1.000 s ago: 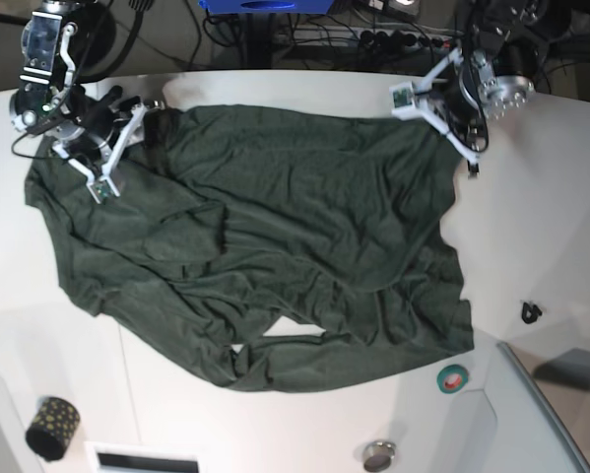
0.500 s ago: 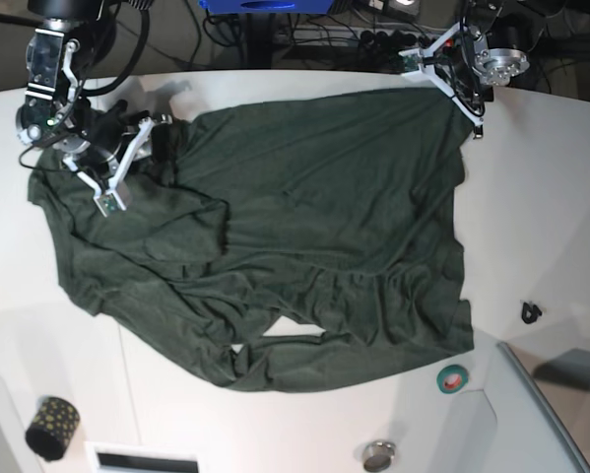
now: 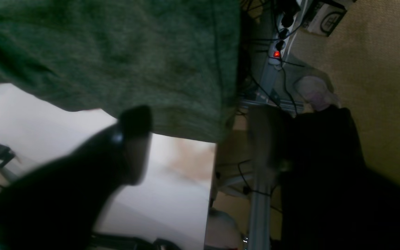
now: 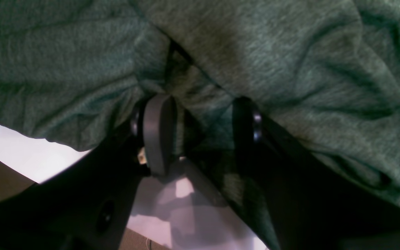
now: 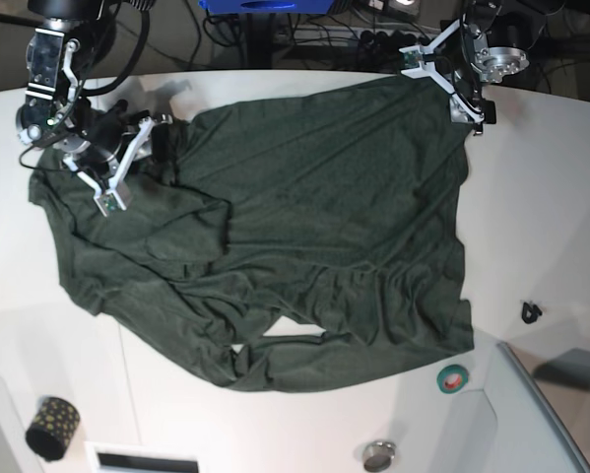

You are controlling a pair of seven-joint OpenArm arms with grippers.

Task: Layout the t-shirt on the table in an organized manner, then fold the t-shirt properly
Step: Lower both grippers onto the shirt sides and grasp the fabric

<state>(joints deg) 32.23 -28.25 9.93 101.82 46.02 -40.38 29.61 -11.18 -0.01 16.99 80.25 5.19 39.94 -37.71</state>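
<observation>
The dark green t-shirt (image 5: pixel 304 217) lies spread and wrinkled across the white table (image 5: pixel 551 197). Its near hem is crumpled. My left gripper (image 5: pixel 459 87) hovers at the shirt's far right corner, close to the table's back edge. In the left wrist view this gripper (image 3: pixel 200 139) is open, with the t-shirt (image 3: pixel 116 52) lying just beyond its fingertips and nothing between them. My right gripper (image 5: pixel 162 138) sits at the far left part of the shirt. There the right gripper (image 4: pixel 201 121) is part open around a bunched fold of the t-shirt (image 4: pixel 290 52).
A green tape roll (image 5: pixel 453 377), a small black clip (image 5: pixel 530 312), a dotted black roll (image 5: pixel 52 427) and a round metal piece (image 5: pixel 378 455) sit near the front. Cables and a power strip (image 3: pixel 276 53) lie beyond the table's back edge.
My left gripper carried the shirt's far right corner toward the back edge, then opened and let it go. The right gripper stayed part open and barely moved.
</observation>
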